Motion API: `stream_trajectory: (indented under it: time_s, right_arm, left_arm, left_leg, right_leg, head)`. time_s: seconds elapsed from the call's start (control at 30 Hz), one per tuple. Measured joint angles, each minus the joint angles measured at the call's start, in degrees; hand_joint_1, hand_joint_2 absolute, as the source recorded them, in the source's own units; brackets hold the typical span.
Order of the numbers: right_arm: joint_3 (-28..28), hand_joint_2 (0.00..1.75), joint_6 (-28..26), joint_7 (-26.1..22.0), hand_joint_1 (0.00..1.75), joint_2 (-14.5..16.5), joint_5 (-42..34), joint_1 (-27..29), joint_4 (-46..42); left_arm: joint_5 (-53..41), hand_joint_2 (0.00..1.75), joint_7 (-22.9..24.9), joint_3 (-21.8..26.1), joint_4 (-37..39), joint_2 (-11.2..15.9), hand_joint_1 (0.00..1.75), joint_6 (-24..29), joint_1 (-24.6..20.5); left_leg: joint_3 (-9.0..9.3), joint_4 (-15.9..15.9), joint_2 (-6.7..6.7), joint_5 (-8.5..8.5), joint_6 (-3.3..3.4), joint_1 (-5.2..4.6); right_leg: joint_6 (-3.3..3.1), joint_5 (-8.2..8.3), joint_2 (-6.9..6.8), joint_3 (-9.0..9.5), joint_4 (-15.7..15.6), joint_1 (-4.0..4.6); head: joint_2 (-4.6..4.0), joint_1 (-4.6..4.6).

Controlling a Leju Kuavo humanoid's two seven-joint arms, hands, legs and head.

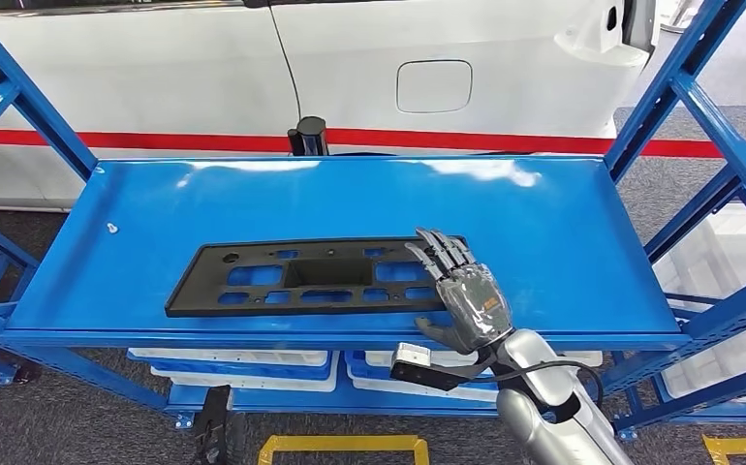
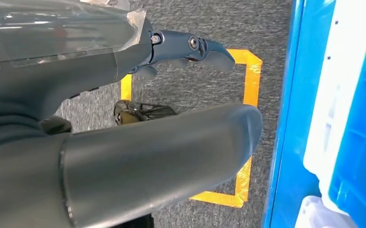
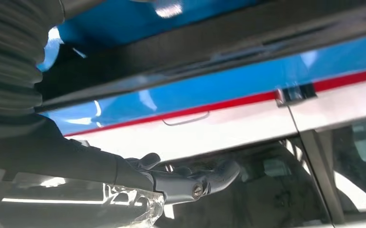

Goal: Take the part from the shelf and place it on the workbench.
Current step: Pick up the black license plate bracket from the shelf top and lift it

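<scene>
Right hand reaches over the front edge of the blue shelf, fingers stretched out flat and close together over the right end of the part, holding nothing; whether they touch it I cannot tell. That flat black plastic panel lies on the shelf, long axis running left to right, with a deep rectangular recess mid-length and many small cut-outs. Left hand hangs over grey floor, empty.
</scene>
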Motion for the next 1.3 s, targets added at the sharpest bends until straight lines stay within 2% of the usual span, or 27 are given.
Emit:
stream_trajectory:
  time_s: [0.03, 0.07, 0.13, 0.17, 0.2, 0.3, 0.53, 0.7, 0.83, 0.97, 1.0, 1.1, 1.13, 1.3]
  right_arm:
    - [0.2, 1.75, 0.3, 0.4, 0.00, 0.0, 0.2, 0.0, 0.2]
    - [0.4, 1.75, 0.6, 0.8, 0.00, 0.0, 0.3, 0.0, 0.4]
    - [0.8, 1.75, 1.3, 1.5, 0.00, 0.0, 0.6, 0.0, 0.7]
    - [1.0, 1.75, 1.6, 1.8, 0.00, 0.0, 0.9, 0.0, 0.9]
    - [1.2, 1.75, 1.9, 2.1, 0.00, 0.0, 1.2, -0.1, 1.0]
    - [1.7, 1.75, 2.2, 3.4, 0.00, 0.0, 2.9, -0.4, 1.5]
    - [2.9, 1.75, 2.1, 4.3, 0.00, 0.2, 5.0, -2.3, 3.7]
    - [3.5, 1.75, 2.0, 4.4, 0.00, 0.4, 5.1, -2.9, 4.7]
    - [3.8, 1.75, 1.7, 4.5, 0.23, 0.7, 5.5, -3.5, 5.8]
    - [4.1, 1.75, 1.4, 4.6, 0.32, 1.1, 5.5, -4.2, 7.4]
    - [4.2, 1.75, 1.4, 4.6, 0.44, 1.2, 5.5, -4.3, 7.8]
    - [4.3, 1.75, 1.0, 4.6, 1.27, 1.3, 5.6, -4.6, 8.7]
    - [4.3, 1.75, 0.9, 4.6, 1.47, 1.3, 5.6, -4.7, 9.0]
    - [4.6, 1.75, 0.4, 4.6, 1.59, 1.5, 5.9, -5.3, 10.6]
  left_arm:
    - [0.3, 0.00, 0.0, 0.0, 0.0, 0.0, 0.00, 0.0, 0.1]
    - [0.5, 0.00, 0.0, -0.1, 0.0, 0.0, 0.00, 0.0, 0.1]
    - [0.9, 0.00, 0.0, -0.3, 0.0, 0.1, 0.00, 0.2, 0.1]
    - [1.0, 0.00, 0.0, -0.3, 0.0, 0.1, 0.00, 0.3, 0.0]
    - [1.2, 0.00, -0.1, -0.4, 0.0, 0.2, 0.00, 0.4, 0.0]
    - [1.7, 0.00, -0.3, -0.5, 0.1, 0.3, 0.00, 0.9, -0.2]
    - [2.3, 0.00, -1.1, -0.8, 0.2, 0.2, 0.00, 1.5, -0.3]
    - [2.3, 0.00, -1.1, -0.8, 0.2, 0.2, 0.00, 1.7, -0.3]
    - [2.5, 0.00, -1.0, -0.9, 0.2, 0.2, 0.00, 1.8, -0.4]
    - [2.9, 0.00, -0.9, -0.9, 0.2, 0.1, 0.00, 2.1, -0.4]
    - [2.9, 0.00, -0.9, -0.9, 0.2, 0.1, 0.00, 2.2, -0.4]
    - [3.0, 0.00, -0.9, -0.9, 0.2, 0.0, 0.00, 2.3, -0.4]
    - [3.1, 0.00, -0.9, -0.9, 0.2, 0.0, 0.00, 2.3, -0.4]
    - [3.5, 0.00, -0.9, -0.9, 0.2, -0.1, 0.00, 2.5, -0.4]
  left_leg:
    - [-0.82, 0.1, 0.03, 1.09, -0.03, 0.02]
    - [-0.47, -1.9, 0.06, 3.24, 0.03, 0.04]
    - [2.45, -9.5, 0.09, 8.12, 0.38, 0.02]
    - [3.91, -12.7, 0.08, 9.46, 0.60, -0.04]
    - [4.83, -14.7, 0.07, 10.03, 0.77, -0.09]
    - [5.36, -15.7, 0.02, 9.96, 0.95, -0.30]
    - [5.44, -15.6, 0.00, 9.74, 1.58, -0.61]
    - [5.48, -15.6, 0.01, 9.73, 1.67, -0.64]
    - [5.53, -15.6, 0.01, 9.73, 1.67, -0.56]
    - [5.57, -15.6, 0.02, 9.73, 1.66, -0.46]
    - [5.58, -15.6, 0.03, 9.73, 1.66, -0.45]
    - [5.61, -15.6, 0.04, 9.73, 1.66, -0.41]
    - [5.61, -15.6, 0.04, 9.73, 1.66, -0.41]
    - [5.61, -15.6, 0.05, 9.74, 1.66, -0.42]
  right_leg:
    - [-0.04, -0.18, 0.03, 0.23, 0.0, 0.02]
    - [0.01, -0.39, 0.09, 0.56, 0.0, 0.02]
    - [0.38, -0.91, 0.26, 1.31, 0.0, 0.14]
    - [0.62, -1.14, 0.32, 1.51, 0.1, 0.31]
    - [0.79, -1.32, 0.35, 1.54, 0.2, 0.54]
    - [0.88, -1.47, 0.31, 1.43, 0.2, 0.80]
    - [1.12, -1.33, 0.29, 1.82, -0.5, 0.57]
    - [1.24, -1.27, 0.29, 1.82, -0.5, 0.53]
    - [1.24, -1.27, 0.30, 1.83, -0.5, 0.59]
    - [1.23, -1.27, 0.30, 1.84, -0.5, 0.69]
    - [1.23, -1.27, 0.30, 1.84, -0.5, 0.72]
    - [1.23, -1.27, 0.31, 1.86, -0.4, 0.77]
    - [1.23, -1.28, 0.30, 1.86, -0.4, 0.77]
    - [1.23, -1.28, 0.30, 1.87, -0.4, 0.78]
  head:
    - [0.00, -0.02]
    - [0.00, -0.04]
    - [0.00, -0.07]
    - [0.00, -0.07]
    - [0.00, -0.05]
    - [0.00, 0.08]
    - [0.00, 0.11]
    - [0.00, 0.08]
    - [0.00, 0.08]
    - [0.00, 0.07]
    - [0.00, 0.07]
    - [0.00, 0.07]
    - [0.00, 0.08]
    - [0.00, 0.08]
